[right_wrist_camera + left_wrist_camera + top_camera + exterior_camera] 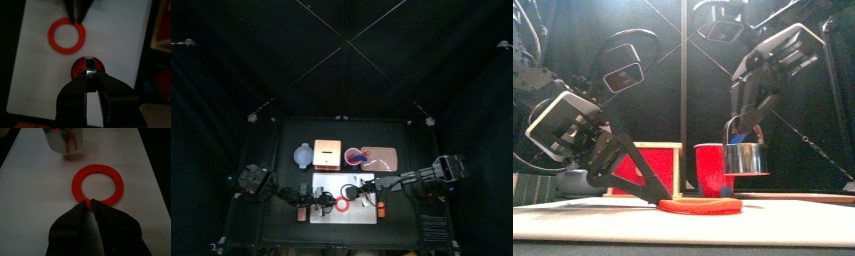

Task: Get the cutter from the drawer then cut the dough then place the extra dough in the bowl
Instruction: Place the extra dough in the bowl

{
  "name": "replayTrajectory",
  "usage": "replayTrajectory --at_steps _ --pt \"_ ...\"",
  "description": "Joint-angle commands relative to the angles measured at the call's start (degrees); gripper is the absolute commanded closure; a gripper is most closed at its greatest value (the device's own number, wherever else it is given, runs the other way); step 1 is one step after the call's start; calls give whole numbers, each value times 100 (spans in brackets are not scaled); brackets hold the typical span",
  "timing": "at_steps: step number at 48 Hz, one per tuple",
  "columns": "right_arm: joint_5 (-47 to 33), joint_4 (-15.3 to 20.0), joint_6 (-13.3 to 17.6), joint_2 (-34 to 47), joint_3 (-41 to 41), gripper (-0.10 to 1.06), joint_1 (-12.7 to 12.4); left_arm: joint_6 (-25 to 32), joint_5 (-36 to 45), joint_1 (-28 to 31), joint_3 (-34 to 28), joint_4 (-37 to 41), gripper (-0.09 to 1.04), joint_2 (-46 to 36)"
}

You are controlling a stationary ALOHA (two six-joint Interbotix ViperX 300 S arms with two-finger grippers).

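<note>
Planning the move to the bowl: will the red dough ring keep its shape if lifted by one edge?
Probably floppy: the dough ring is a thin open band lying flat on the white board, so it may sag. The left gripper pinches one narrow spot, where it could tear. It looks light.

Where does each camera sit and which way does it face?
Top: high overhead, looking down at the white board; both arms show.
Front: table's front edge, level toward the dough ring; both arms show.
Left wrist: on left arm, facing the ring; left gripper pinches it.
Right wrist: on right arm, over the board; right gripper holds the cutter.
Both wrist views share ring and cutter.
</note>
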Motion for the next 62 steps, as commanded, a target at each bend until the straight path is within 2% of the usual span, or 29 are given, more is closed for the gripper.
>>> replayTrajectory --at_steps 1,6,11,16,18,23,28,35,53,62 --pt "-97 44 0 -220 158 50 -149 105 -26 158 -44 193 31 -316" --pt "-229 176 9 -211 316 49 -185 202 -26 264 -44 264 30 -404" --pt "-404 501 26 -193 378 47 -220 220 -26 316 -26 264 30 -413" --pt "-413 668 185 -185 396 43 -255 220 0 334 -26 255 30 -422" --pt "-413 712 352 -185 413 39 -255 220 0 334 -26 264 30 -422" --pt "-404 571 791 -176 422 29 -255 272 0 360 -62 352 29 -431" --pt "-396 237 1134 -185 422 20 -229 299 123 422 -105 536 29 -413" --pt "-343 -53 1485 -211 369 17 -185 299 571 527 -290 782 26 -378" --pt "-308 -18 1547 -246 123 17 229 308 1406 932 -747 1274 23 -79" --pt "-308 88 1547 -237 97 17 290 299 2074 1125 -940 1503 23 -35"
